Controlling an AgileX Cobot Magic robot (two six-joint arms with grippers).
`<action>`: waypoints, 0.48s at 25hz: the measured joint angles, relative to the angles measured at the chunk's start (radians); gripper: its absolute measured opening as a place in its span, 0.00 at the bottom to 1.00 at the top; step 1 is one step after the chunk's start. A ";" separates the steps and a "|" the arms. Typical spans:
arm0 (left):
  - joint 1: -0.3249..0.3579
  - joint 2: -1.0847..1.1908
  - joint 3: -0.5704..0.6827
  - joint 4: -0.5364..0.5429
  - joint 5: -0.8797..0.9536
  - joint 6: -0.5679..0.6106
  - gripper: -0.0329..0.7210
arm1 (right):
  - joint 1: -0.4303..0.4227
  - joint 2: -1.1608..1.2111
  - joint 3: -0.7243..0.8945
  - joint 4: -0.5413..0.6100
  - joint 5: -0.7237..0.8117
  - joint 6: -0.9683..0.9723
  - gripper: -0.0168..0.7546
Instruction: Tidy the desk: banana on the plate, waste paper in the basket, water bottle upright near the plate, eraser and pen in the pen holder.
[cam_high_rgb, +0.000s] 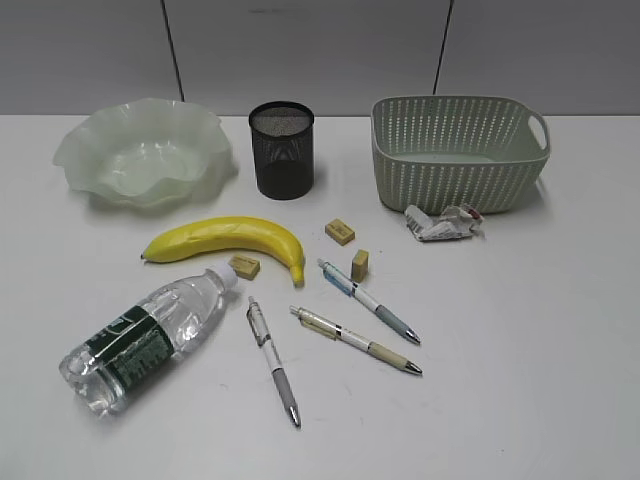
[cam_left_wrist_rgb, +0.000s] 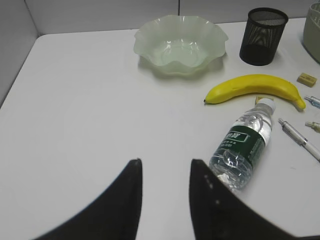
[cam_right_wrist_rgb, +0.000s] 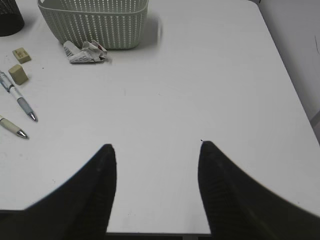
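Note:
The banana (cam_high_rgb: 230, 240) lies on the white desk (cam_high_rgb: 520, 350) in front of the pale green wavy plate (cam_high_rgb: 145, 152). The water bottle (cam_high_rgb: 150, 337) lies on its side at the front left. The black mesh pen holder (cam_high_rgb: 282, 148) stands at the back centre. The perforated basket (cam_high_rgb: 458, 150) stands at the back right, with the waste paper (cam_high_rgb: 443, 223) just in front of it. Three erasers (cam_high_rgb: 340, 232) and three pens (cam_high_rgb: 368, 300) lie in the middle. My left gripper (cam_left_wrist_rgb: 165, 167) is open and empty, left of the bottle (cam_left_wrist_rgb: 244, 145). My right gripper (cam_right_wrist_rgb: 156, 150) is open and empty over bare desk. Neither gripper shows in the exterior view.
The desk's front edge (cam_right_wrist_rgb: 160, 233) lies just under my right gripper. Its right edge (cam_right_wrist_rgb: 287, 75) runs beside a grey wall. A grey panel wall (cam_high_rgb: 320, 50) stands behind the desk. The left part of the desk (cam_left_wrist_rgb: 75, 110) is bare.

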 joint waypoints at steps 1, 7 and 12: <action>0.000 0.000 0.000 0.000 0.000 0.000 0.36 | 0.000 0.000 0.000 0.000 0.000 0.000 0.57; 0.000 0.000 0.000 0.000 0.000 0.000 0.36 | 0.000 0.000 0.000 0.000 0.000 0.000 0.57; 0.000 0.000 0.000 0.000 0.000 0.000 0.36 | 0.000 0.000 0.000 0.000 0.000 0.000 0.57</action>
